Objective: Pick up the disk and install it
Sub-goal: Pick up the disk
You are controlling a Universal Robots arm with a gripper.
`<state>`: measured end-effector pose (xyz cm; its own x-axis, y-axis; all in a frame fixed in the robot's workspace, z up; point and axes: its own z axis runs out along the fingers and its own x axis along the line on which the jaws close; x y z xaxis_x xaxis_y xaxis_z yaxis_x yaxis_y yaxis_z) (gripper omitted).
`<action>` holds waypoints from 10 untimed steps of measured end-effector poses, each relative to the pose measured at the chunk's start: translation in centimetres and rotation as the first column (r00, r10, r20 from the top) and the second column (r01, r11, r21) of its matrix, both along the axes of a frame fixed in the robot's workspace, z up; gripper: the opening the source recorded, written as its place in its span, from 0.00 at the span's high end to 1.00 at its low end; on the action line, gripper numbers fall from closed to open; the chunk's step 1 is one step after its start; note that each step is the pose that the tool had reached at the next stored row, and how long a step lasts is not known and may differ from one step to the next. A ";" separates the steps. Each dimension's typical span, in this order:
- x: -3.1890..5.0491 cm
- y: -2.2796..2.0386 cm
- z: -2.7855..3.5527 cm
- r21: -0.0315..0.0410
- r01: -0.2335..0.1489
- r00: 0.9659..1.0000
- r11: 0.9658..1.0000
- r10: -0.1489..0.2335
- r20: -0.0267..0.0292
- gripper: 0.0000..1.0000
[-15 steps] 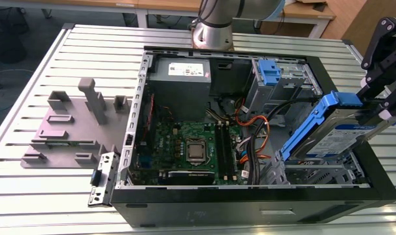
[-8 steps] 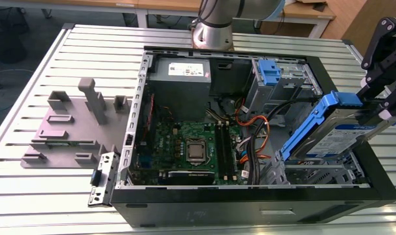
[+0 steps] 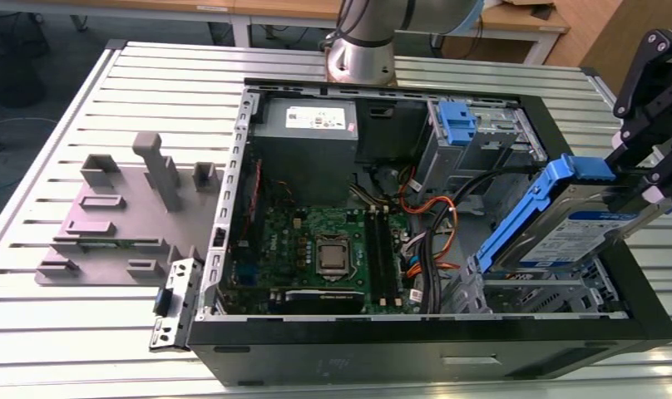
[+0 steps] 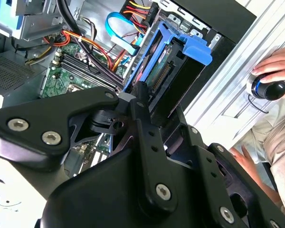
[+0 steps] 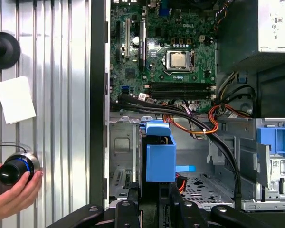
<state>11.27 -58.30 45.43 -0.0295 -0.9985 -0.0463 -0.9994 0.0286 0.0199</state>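
The disk, a silver drive with a white-and-blue label in a blue carrier, hangs tilted over the open computer case at the exterior view's right. My gripper is shut on it from the right side. In the second wrist view the disk juts out past my gripper with its blue end tab toward the case, one black finger lying against its side. In the first wrist view the disk's blue end points down at a metal drive bay of the case.
Cables and the motherboard fill the case, with a grey power supply and a blue bracket at the back. A grey fixture stands at the exterior view's left. A hand holds a knob beside the case.
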 end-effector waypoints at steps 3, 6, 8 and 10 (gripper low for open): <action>0.00 0.00 -0.01 0.000 0.000 1.000 1.000 0.000 0.000 0.65; 0.00 0.00 0.00 0.000 0.000 1.000 1.000 0.000 0.000 0.65; 0.00 0.00 0.00 0.000 0.000 1.000 1.000 0.000 0.000 0.65; 0.00 0.00 0.00 0.000 0.000 1.000 1.000 0.000 0.000 0.65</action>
<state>11.27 -58.30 45.43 -0.0299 -0.9985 -0.0463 -0.9994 0.0290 0.0199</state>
